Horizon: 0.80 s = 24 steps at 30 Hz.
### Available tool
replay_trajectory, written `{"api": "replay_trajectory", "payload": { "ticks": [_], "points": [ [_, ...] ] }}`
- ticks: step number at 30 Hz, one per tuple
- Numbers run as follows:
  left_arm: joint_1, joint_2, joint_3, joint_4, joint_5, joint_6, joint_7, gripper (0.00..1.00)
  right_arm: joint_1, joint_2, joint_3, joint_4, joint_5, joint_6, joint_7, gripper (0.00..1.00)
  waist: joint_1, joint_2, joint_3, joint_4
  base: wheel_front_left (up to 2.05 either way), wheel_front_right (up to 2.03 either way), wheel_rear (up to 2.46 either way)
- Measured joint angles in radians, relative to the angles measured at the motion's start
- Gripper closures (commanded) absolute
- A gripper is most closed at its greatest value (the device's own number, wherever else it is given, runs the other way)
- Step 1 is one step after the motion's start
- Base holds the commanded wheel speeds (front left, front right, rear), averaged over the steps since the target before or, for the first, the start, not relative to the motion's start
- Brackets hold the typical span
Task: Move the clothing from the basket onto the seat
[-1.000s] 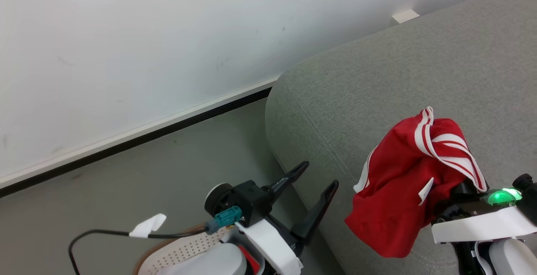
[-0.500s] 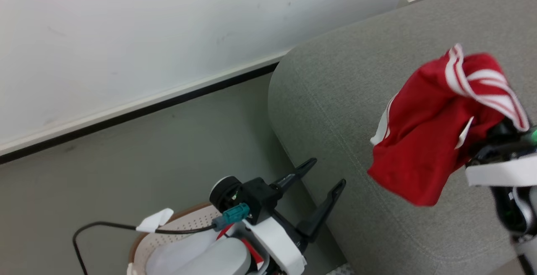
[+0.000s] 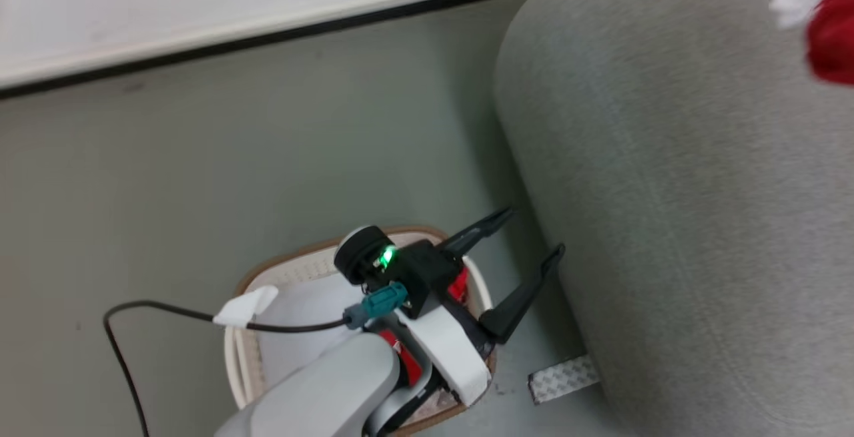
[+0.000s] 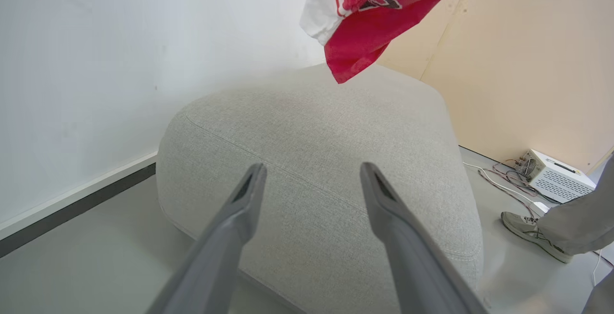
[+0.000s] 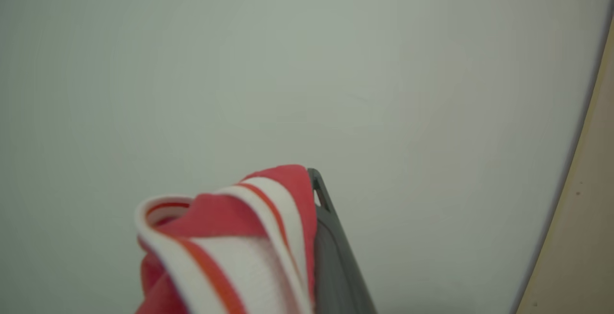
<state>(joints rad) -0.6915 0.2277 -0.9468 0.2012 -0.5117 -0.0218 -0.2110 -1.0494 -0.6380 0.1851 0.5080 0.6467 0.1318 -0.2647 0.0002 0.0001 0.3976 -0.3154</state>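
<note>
Right gripper (image 5: 307,176) pinches the red, white-striped soft garment (image 4: 374,12) above the rounded grey fabric sofa (image 4: 312,127); left gripper (image 3: 535,229) hangs spread over the oval white perforated basket (image 3: 267,278); a person's pale sneaker (image 4: 532,235) stands beyond the sofa

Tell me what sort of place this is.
Likely an indoor lab or test room staged like a living room: a big grey sofa by a bare white wall, a laundry basket on a smooth grey floor, and a white equipment box with loose cables.
</note>
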Motion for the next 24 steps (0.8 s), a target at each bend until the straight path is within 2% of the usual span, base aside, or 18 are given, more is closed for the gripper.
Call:
{"api": "replay_trajectory", "payload": {
  "ticks": [6, 12, 14, 16, 20, 22, 23, 24],
  "points": [
    [-0.043, 0.009, 0.013, -0.019, 0.01, 0.005, 0.008, 0.0, -0.104, -0.041, 0.021, 0.197, -0.06, 0.0, 0.0, 1.0, 0.0, 0.0, 0.095, 0.068, 0.0, 0.0, 0.0],
    [-0.08, 0.011, 0.014, -0.031, 0.019, 0.006, 0.013, 0.0, -0.142, -0.011, 0.046, 0.408, -0.107, 0.0, 0.01, 1.0, 0.0, 0.0, 0.185, 0.117, 0.0, 0.0, 0.0],
    [-0.086, 0.011, 0.014, -0.029, 0.019, 0.006, 0.012, 0.0, -0.141, 0.003, 0.079, 0.468, -0.122, 0.0, 0.043, 1.0, 0.0, 0.0, 0.206, 0.131, 0.0, 0.0, 0.0],
    [-0.089, 0.011, 0.016, -0.027, 0.02, 0.006, 0.011, 0.0, -0.135, 0.02, 0.145, 0.501, -0.141, 0.0, 0.109, 0.91, 0.0, 0.0, 0.218, 0.143, 0.0, 0.0, 0.0],
    [-0.093, 0.013, 0.018, -0.019, 0.019, 0.006, 0.01, 0.0, -0.113, 0.038, 0.21, 0.546, -0.068, 0.0, 0.26, 0.8, 0.0, 0.0, 0.223, 0.151, 0.0, 0.0, 0.0],
    [-0.096, 0.012, 0.02, -0.017, 0.019, 0.005, 0.008, 0.0, -0.113, 0.027, 0.24, 0.536, -0.032, 0.0, 0.298, 0.64, -0.0001, -0.0001, 0.216, 0.15, 0.0, 0.0, 0.0],
    [-0.096, 0.012, 0.023, -0.015, 0.017, 0.005, 0.007, 0.0, -0.112, 0.025, 0.255, 0.528, -0.023, 0.0, 0.303, 0.53, -0.0001, -0.0001, 0.213, 0.148, 0.0, 0.0, 0.0],
    [-0.096, 0.012, 0.024, -0.012, 0.014, 0.006, 0.006, 0.0, -0.112, 0.024, 0.269, 0.523, -0.015, 0.0, 0.308, 0.31, -0.0001, -0.0001, 0.208, 0.146, 0.0, 0.0, 0.0]
  ]
}}
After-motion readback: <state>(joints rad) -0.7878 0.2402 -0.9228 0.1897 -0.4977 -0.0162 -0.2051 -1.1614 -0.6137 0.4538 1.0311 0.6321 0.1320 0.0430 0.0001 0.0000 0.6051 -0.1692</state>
